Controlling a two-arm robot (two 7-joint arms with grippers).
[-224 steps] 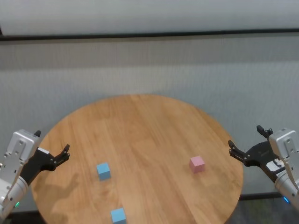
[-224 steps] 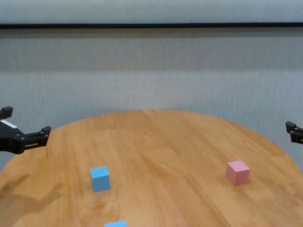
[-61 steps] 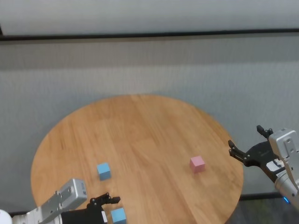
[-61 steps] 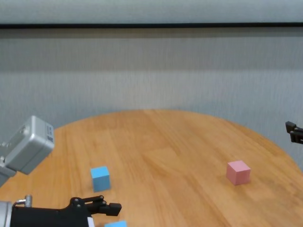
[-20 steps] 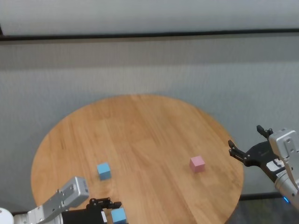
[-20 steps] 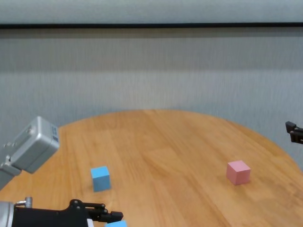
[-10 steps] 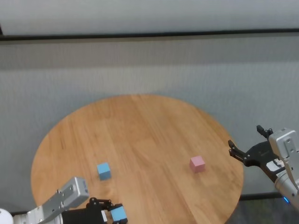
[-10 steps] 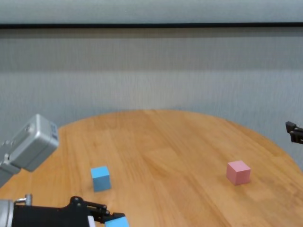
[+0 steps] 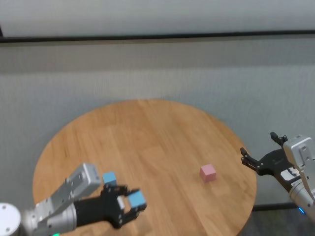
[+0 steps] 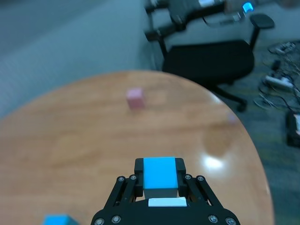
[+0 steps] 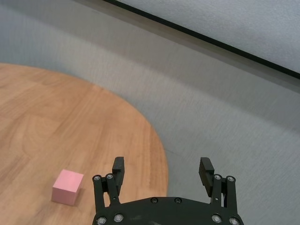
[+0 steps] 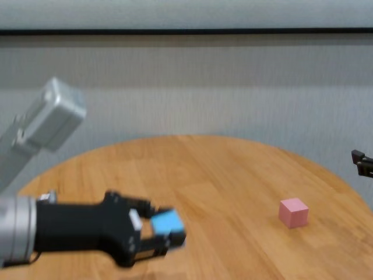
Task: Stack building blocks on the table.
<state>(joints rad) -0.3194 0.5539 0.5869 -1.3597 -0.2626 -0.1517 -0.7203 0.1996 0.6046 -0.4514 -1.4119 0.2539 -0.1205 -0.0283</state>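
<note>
My left gripper (image 9: 132,202) is shut on a light blue cube (image 9: 137,199) and holds it above the front left of the round wooden table (image 9: 147,132). The cube sits between the fingers in the left wrist view (image 10: 159,173) and the chest view (image 12: 167,222). The second light blue cube (image 9: 109,177) rests on the table just behind the left hand; it also shows in the left wrist view (image 10: 56,220). The pink cube (image 9: 207,172) rests at the right side, apart from both. My right gripper (image 9: 257,144) is open and empty beyond the table's right edge.
A grey wall runs behind the table. In the left wrist view a black office chair (image 10: 211,58) and floor cables stand past the table's right edge. The pink cube (image 11: 68,187) lies to the left of the right gripper (image 11: 162,166).
My left gripper has shut on the near blue cube and lifted it off the table, moving up and toward the middle. The right arm and the other cubes have not moved.
</note>
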